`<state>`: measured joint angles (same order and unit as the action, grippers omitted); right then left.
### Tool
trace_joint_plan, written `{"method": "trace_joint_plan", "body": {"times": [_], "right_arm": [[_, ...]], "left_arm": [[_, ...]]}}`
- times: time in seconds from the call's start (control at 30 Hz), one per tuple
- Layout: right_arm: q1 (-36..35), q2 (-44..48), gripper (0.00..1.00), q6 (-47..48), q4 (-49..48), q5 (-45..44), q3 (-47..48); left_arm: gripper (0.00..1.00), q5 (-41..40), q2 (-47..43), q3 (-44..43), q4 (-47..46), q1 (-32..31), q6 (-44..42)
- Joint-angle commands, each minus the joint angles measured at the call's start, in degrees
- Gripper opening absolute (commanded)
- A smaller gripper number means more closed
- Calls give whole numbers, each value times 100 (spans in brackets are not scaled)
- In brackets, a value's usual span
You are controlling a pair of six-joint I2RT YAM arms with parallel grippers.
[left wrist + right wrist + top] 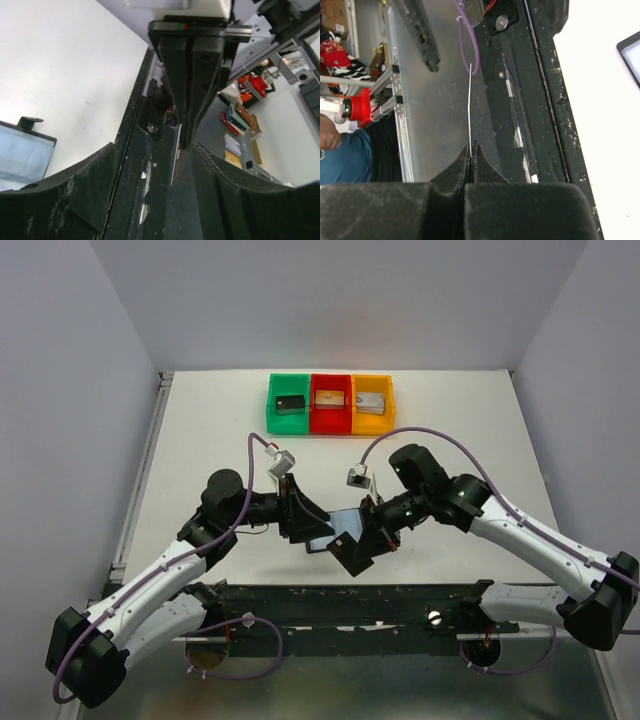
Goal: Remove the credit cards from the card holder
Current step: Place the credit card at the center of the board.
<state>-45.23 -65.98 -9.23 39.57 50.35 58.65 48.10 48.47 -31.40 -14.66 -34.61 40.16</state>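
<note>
The card holder (338,524) lies open on the table between the two arms, its blue-grey inner face up; it also shows at the edge of both wrist views (22,152) (631,55). My right gripper (471,146) is shut on one thin credit card (470,100), seen edge-on as a pale line, held above the table's front rail. In the top view that gripper (356,546) sits just right of the holder. My left gripper (155,146) faces it with jaws wide apart. The card's edge (175,160) stands between its fingers, touching neither. Other cards are hidden.
Green (289,403), red (331,403) and yellow (373,403) bins stand in a row at the back, each holding a small block. A black rail (340,598) runs along the table's near edge, right below both grippers.
</note>
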Motion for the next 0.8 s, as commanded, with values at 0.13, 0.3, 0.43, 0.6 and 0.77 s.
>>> {"method": "trace_joint_plan", "body": {"times": [0.13,0.3,0.43,0.6,0.77], "right_arm": [[-258,-346,0,194,384,80,454],[-284,-486,0,317,560,80,708],[-311,-530,0,370,648,72,805],[-311,-539,0,405,683,54,797],[-319,-504,0,431,701,45,779]], "left_arm": [[67,965,268,-42,-715,-195,238],[61,983,383,-235,-118,-388,-157],[57,965,374,-209,-37,-459,-202],[45,991,409,-165,-178,-520,-132],[18,1009,453,-121,-292,-564,-105]]}}
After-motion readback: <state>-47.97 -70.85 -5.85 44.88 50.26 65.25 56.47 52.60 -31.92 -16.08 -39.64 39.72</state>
